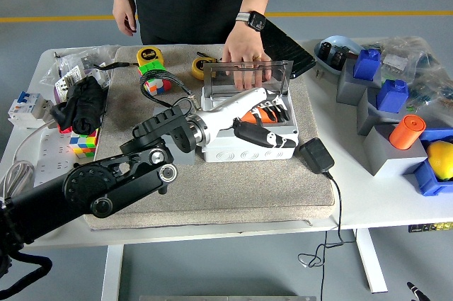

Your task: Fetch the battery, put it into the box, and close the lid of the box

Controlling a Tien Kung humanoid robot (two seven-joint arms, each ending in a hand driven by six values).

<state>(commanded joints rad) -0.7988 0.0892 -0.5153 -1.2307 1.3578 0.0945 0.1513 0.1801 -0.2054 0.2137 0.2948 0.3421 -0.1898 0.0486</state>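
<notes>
The left hand (263,120) reaches over the orange cylindrical battery (256,115) inside the grey plastic box (248,146), while a person's hand (245,57) beyond it holds the clear lid (244,73).

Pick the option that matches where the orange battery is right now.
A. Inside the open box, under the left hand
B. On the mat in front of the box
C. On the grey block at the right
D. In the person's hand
A: the battery shows orange inside the box, with the left hand reaching in over it, while the person's hand rests on the raised lid.
</notes>
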